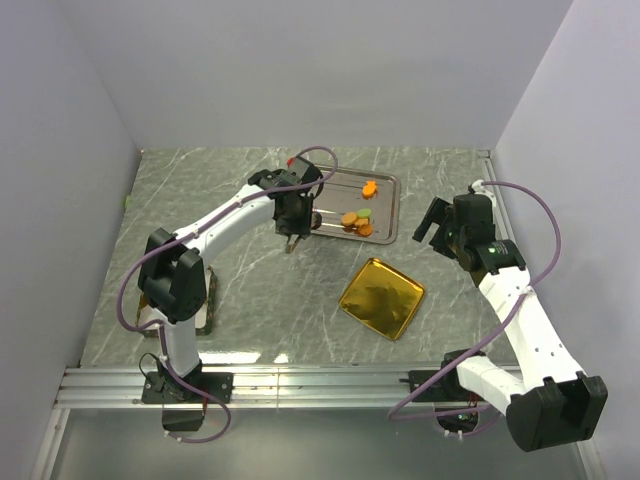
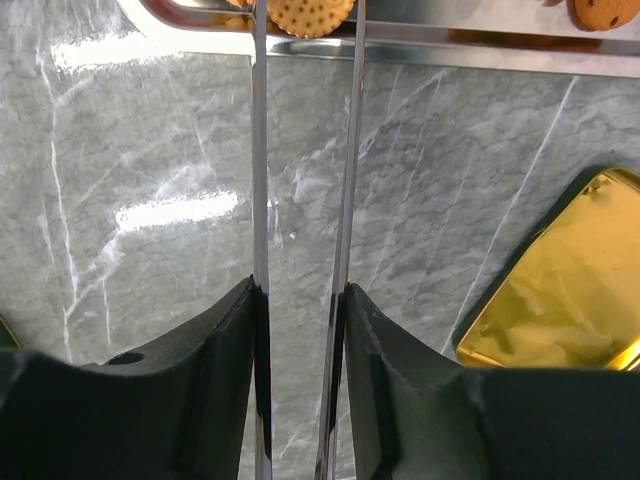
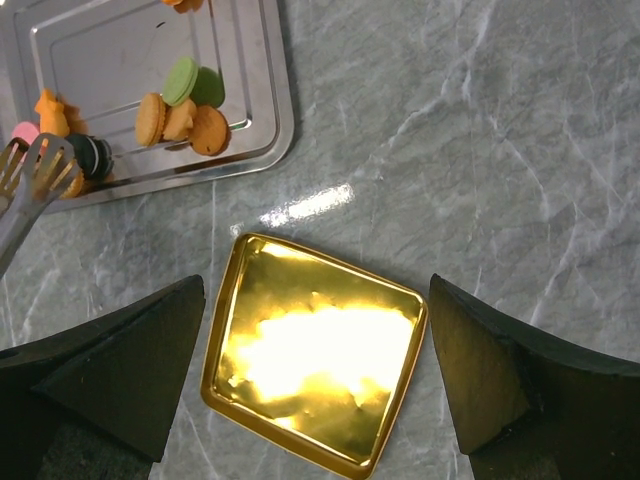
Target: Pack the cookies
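The cookies (image 1: 356,222) lie on a silver tray (image 1: 388,196): orange ones, a green one (image 3: 181,80), a pink one (image 3: 22,133) and a dark one (image 3: 93,156). My left gripper (image 1: 293,224) is shut on a pair of metal tongs (image 2: 258,150), whose blades reach onto the tray's near edge. A tan dotted cookie (image 2: 310,14) sits between the blade tips. My right gripper (image 3: 318,285) hangs open above the marble table, holding nothing.
The gold tray (image 1: 349,300) sits on the marble table in front of the silver tray. A second orange cookie (image 1: 370,187) lies further back on the silver tray. White walls close in both sides and the back.
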Robot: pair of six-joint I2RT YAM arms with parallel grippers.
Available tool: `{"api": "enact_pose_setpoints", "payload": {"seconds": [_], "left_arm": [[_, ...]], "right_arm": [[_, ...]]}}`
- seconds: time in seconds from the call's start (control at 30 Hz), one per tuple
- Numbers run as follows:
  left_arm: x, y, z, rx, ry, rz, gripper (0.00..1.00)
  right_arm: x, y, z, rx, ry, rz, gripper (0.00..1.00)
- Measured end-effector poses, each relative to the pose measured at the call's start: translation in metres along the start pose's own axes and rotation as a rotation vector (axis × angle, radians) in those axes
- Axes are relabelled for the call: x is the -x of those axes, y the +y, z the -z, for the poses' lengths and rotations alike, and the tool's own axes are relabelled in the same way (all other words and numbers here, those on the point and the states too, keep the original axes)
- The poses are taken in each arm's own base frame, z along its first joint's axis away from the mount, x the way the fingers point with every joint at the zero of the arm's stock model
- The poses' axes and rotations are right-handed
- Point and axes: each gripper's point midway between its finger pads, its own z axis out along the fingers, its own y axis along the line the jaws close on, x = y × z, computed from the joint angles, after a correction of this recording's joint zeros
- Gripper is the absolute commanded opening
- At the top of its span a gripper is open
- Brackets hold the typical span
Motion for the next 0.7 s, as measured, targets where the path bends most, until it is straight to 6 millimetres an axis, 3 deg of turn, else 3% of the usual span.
{"api": "enact_pose_setpoints", "payload": {"seconds": [0.23,0.43,0.57,0.7], "left_arm": [[0.011,0.003,0.02,0.022,-0.02,0.008,0.36],[0.024,0.017,0.076,0.031,-0.116,0.089,0.35],[0.007,0.045,0.126,0.027,-0.174,0.187,0.37],[-0.03,0.081,0.166,0.058,-0.202,0.297,0.38]], "right_arm": [[-0.002,0.007,0.001,0.015,0.008,0.015,0.99],[0.013,0.027,0.006,0.059,-0.009,0.027,0.98],[0.02,0.041,0.009,0.092,-0.012,0.033,0.98],[0.019,0.053,0.008,0.122,0.007,0.035,0.97]]}}
